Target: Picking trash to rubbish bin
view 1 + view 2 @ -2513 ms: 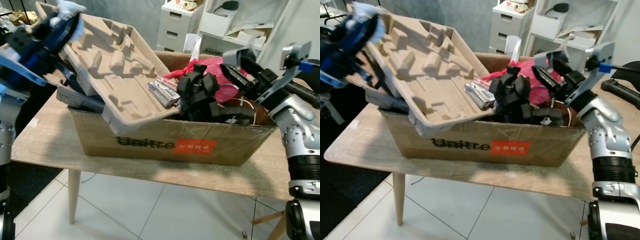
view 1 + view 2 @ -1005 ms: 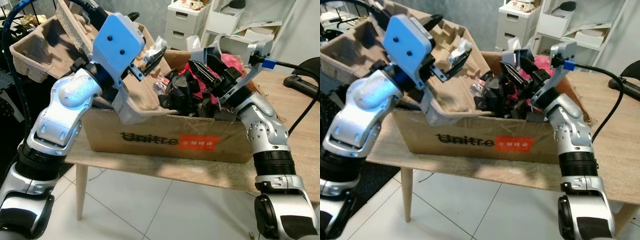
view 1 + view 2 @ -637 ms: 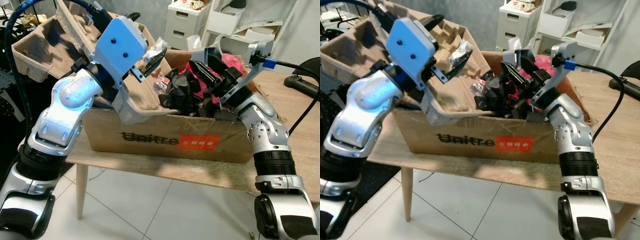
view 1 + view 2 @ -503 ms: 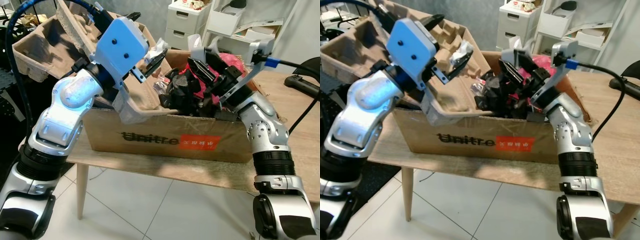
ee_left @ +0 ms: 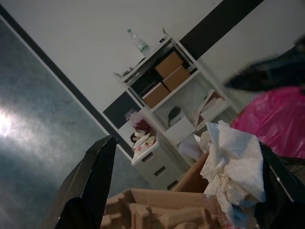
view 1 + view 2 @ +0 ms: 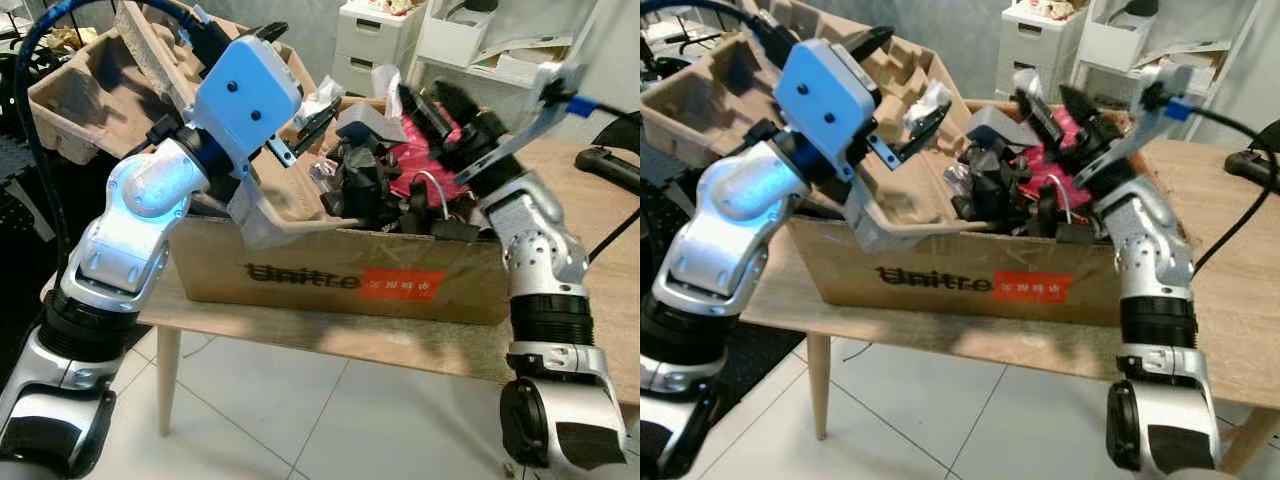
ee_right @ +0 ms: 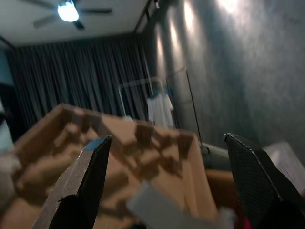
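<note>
A brown Unitree cardboard box stands on a wooden table, heaped with trash. A moulded pulp tray leans out over its left end. Black scraps, a grey flat piece and a pink bag lie in the middle and right. My left gripper hovers open above the tray, with a crumpled white tissue against its lower finger. My right gripper is raised over the pink bag, open, with nothing between its fingers. The right wrist view looks across to the pulp tray.
White drawers and an open shelf unit stand behind the table. A black device lies on the table at the far right. White tiled floor spreads in front of the table.
My right gripper has lifted up out of the black scraps and now points higher over the pink bag. The left arm has moved in over the tray.
</note>
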Controlling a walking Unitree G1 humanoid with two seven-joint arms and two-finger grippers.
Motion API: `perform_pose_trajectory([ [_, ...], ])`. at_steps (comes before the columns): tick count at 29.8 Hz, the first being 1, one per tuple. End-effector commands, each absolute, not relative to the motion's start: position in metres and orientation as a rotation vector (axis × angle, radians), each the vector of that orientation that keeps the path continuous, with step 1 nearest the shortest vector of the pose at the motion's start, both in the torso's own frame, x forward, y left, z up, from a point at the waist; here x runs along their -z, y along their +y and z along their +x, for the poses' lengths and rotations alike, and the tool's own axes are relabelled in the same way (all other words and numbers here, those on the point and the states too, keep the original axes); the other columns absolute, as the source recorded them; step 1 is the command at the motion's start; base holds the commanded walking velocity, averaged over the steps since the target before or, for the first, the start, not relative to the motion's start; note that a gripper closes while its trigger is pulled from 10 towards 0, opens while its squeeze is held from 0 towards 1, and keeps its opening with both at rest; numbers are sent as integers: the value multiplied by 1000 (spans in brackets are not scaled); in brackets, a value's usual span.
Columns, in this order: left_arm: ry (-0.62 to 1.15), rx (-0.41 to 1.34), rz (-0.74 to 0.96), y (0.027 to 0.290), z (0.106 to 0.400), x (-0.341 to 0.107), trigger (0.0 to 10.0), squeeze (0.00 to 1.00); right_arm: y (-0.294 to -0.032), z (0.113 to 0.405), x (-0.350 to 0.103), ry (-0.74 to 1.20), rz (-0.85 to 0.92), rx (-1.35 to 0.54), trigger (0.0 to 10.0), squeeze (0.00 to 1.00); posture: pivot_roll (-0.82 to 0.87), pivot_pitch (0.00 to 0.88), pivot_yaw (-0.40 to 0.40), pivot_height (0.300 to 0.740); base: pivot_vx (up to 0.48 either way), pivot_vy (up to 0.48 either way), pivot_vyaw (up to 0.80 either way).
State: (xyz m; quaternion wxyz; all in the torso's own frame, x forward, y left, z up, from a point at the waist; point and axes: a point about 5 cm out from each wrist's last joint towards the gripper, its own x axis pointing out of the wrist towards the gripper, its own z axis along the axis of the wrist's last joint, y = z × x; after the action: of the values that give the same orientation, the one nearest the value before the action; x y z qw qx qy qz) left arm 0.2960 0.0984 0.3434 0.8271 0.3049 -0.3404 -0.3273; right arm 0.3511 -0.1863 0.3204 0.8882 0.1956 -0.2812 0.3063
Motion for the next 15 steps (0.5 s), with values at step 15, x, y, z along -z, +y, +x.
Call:
perform_pose_trajectory([
  [15, -732, 1154, 136, 93, 263, -327, 10000, 0, -181, 327, -321, -594, 618, -988, 10000, 0, 72, 100, -24, 740, 0, 0, 0],
])
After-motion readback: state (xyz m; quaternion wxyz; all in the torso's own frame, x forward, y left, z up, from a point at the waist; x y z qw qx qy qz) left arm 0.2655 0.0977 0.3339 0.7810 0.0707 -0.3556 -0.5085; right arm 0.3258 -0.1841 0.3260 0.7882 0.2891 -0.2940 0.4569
